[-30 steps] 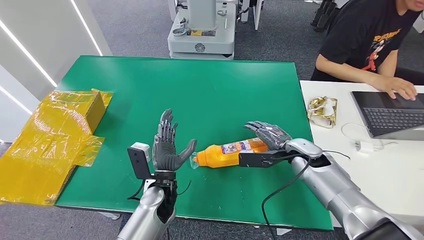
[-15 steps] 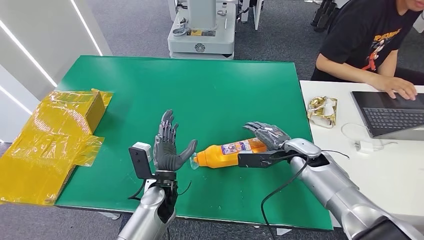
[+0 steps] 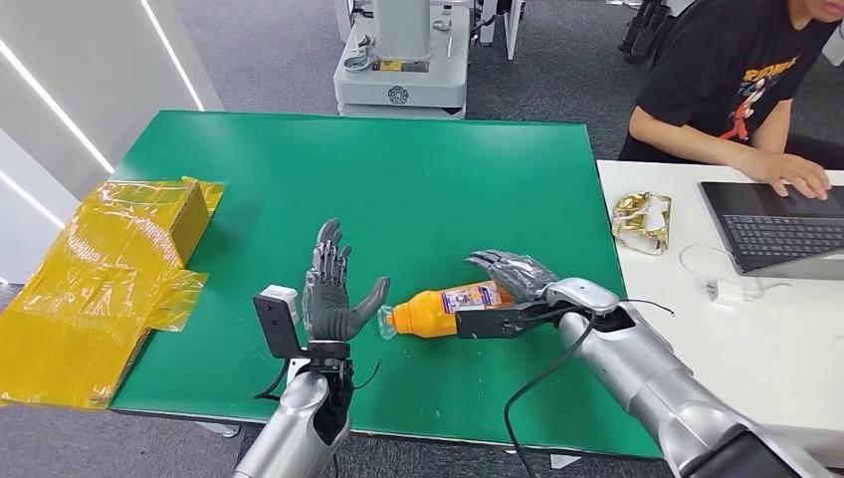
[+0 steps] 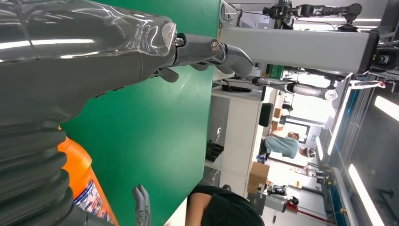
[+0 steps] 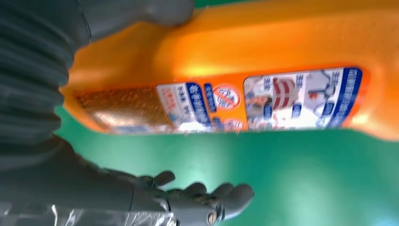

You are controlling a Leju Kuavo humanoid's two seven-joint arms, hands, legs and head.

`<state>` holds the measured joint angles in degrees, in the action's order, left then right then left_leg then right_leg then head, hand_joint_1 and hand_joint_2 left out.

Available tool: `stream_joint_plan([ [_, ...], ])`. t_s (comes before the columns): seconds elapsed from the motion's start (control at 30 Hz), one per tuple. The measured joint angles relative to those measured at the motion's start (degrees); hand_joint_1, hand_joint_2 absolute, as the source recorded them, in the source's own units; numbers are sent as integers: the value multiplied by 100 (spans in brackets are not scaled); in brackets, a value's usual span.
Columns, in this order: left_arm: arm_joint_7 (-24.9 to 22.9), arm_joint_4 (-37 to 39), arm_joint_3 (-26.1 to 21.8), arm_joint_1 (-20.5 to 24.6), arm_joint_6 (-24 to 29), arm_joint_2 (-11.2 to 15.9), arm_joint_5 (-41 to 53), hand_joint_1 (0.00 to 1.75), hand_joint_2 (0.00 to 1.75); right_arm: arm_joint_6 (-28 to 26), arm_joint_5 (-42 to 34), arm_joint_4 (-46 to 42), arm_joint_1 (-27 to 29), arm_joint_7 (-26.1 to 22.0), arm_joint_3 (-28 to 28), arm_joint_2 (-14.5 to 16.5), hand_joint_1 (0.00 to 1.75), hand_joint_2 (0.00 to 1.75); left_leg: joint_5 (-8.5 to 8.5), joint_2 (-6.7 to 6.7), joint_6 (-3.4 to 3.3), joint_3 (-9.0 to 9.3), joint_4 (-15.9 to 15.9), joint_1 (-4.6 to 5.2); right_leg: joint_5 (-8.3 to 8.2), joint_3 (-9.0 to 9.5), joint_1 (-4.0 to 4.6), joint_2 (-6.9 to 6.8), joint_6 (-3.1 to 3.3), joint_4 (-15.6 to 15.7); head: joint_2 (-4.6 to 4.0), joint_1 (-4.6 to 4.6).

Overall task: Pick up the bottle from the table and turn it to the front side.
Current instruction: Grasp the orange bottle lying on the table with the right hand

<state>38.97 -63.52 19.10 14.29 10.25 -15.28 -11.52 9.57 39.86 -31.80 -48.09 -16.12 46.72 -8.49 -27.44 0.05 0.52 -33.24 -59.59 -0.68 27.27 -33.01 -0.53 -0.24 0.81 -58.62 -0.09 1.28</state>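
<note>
1. Orange bottle (image 3: pixel 443 309): lying on its side on the green table (image 3: pixel 418 179) (label facing up).
2. Right hand (image 3: pixel 510 274): cupping the bottle's base end, grasp unclear.
3. Left hand (image 3: pixel 333 294): standing upright, fingers apart, thumb beside the cap.

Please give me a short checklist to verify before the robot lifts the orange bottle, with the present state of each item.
1. Bottle lies on its side on the green table: ok.
2. Right hand is at the bottle's base end, thumb on its body in the right wrist view: ok.
3. Right hand fingers closed around the bottle: not ok, they are spread past it.
4. Left hand is open by the cap end: ok.
5. Left hand touches the cap: cannot tell.
6. Table around the bottle is free of other things: ok.
</note>
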Motion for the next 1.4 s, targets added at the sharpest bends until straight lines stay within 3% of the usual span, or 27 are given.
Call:
stream_joint_plan([
  [0.33,-6,29,0,32,-46,-32,-48,0,175,221,-206,470,24,-527,45,35,0,175,-1,0,-1,0,-4,1,-1,0,-1,0,-1,2,0,1],
  [0.63,-5,96,2,87,12,-59,-138,0,175,280,-161,710,-40,-438,45,137,2,175,1,2,-1,4,-4,0,-2,3,0,2,-3,2,0,1],
  [0.77,-6,97,1,86,50,-61,-162,0,175,336,-119,814,-87,-293,45,152,174,175,2,2,-3,4,-5,0,-4,5,0,2,-5,2,0,1],
  [1.4,-35,46,-2,-33,167,-57,-126,0,175,7,25,968,-129,-314,51,290,175,175,5,2,-8,3,-9,1,-10,10,0,2,-14,1,0,1],
])
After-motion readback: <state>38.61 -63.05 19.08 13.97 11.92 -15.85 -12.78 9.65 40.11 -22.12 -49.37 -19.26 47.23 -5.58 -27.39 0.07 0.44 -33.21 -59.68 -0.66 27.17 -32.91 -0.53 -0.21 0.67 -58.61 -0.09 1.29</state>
